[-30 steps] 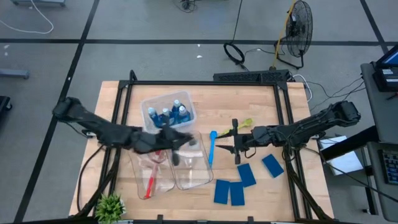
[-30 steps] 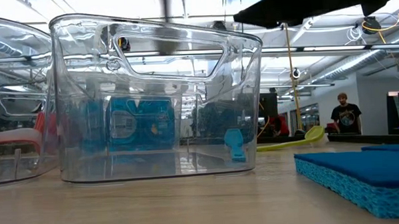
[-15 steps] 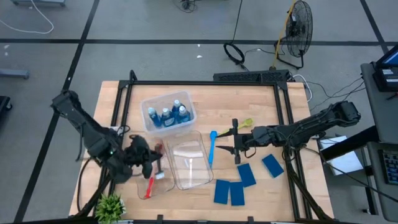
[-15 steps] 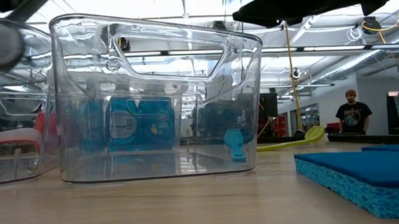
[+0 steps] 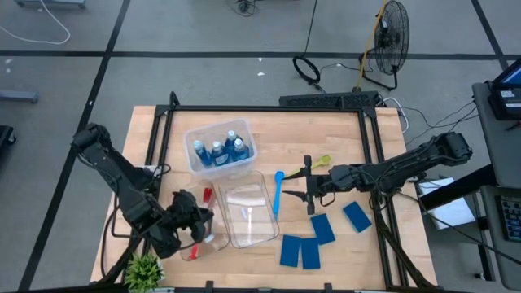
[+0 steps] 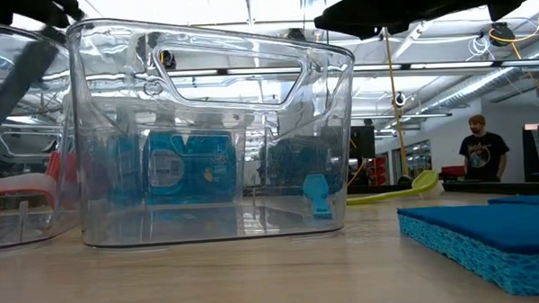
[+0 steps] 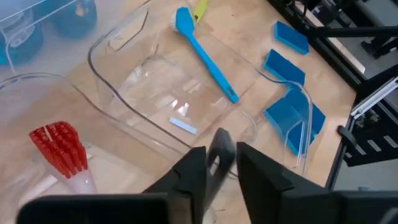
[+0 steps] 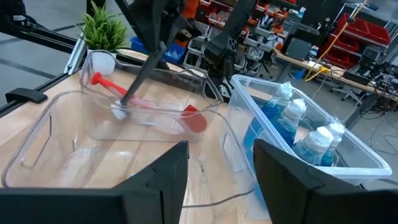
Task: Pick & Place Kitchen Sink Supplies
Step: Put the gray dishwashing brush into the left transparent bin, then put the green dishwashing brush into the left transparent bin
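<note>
The left pincer (image 5: 198,230) hangs over the near-left clear bin (image 5: 190,213), its fingers (image 7: 194,173) set narrowly apart with the dark handle of a brush between them. Beneath it the red brush (image 5: 198,236) lies in that bin, its bristle head (image 7: 59,146) toward the bin of bottles (image 5: 220,149). Just right of the red brush's bin stands an empty clear bin (image 5: 247,213), and behind both the third bin holds four blue bottles (image 5: 217,151) with pale caps.

The right pincer (image 5: 308,189) hovers right of the empty bin, its fingers (image 8: 158,174) partly apart and holding nothing. The blue brush (image 5: 277,192) lies on the bench (image 5: 342,130) between that bin and the right pincer, and the yellow-green brush (image 5: 313,166) lies just behind the pincer. Four blue sponges (image 5: 319,236) lie flat on the bench in front of the right pincer
</note>
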Robot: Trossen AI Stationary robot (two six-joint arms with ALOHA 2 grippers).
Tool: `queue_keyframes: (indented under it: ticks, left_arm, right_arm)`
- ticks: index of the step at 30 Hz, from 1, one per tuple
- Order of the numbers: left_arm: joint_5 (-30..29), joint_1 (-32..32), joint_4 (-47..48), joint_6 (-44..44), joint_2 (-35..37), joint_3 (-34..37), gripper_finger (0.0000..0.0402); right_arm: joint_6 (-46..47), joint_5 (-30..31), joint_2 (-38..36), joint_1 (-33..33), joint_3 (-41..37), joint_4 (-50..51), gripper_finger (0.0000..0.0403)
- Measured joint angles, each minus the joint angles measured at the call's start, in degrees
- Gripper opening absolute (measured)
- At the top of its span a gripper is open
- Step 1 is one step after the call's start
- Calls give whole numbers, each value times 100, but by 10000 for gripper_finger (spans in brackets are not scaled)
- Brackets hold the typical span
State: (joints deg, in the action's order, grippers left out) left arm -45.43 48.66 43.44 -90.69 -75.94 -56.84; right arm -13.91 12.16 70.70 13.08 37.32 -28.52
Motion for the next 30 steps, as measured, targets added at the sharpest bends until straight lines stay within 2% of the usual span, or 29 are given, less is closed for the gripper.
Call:
queue_keyframes:
  ticks: [8,14,17,19,26,30]
  left_arm:
    - [-4,-11,23,35,-15,0,155]
    - [-54,-11,173,7,-15,0,200]
    - [-109,-32,182,50,-15,0,222]
    - [-111,-65,198,101,-15,0,236]
    - [-114,-264,230,449,-15,0,276]
    - [-111,-362,228,587,-15,0,286]
  right_arm:
    - [457,139,0,-106,2,283,184]
    - [852,1515,-4,-359,2,1657,203]
    - [1014,1766,-2,-671,2,2598,214]
    - [1171,1578,-2,-958,2,3159,220]
    - [900,-351,-2,-2239,-444,3561,228]
    - [625,-625,-2,-2779,-737,3629,228]
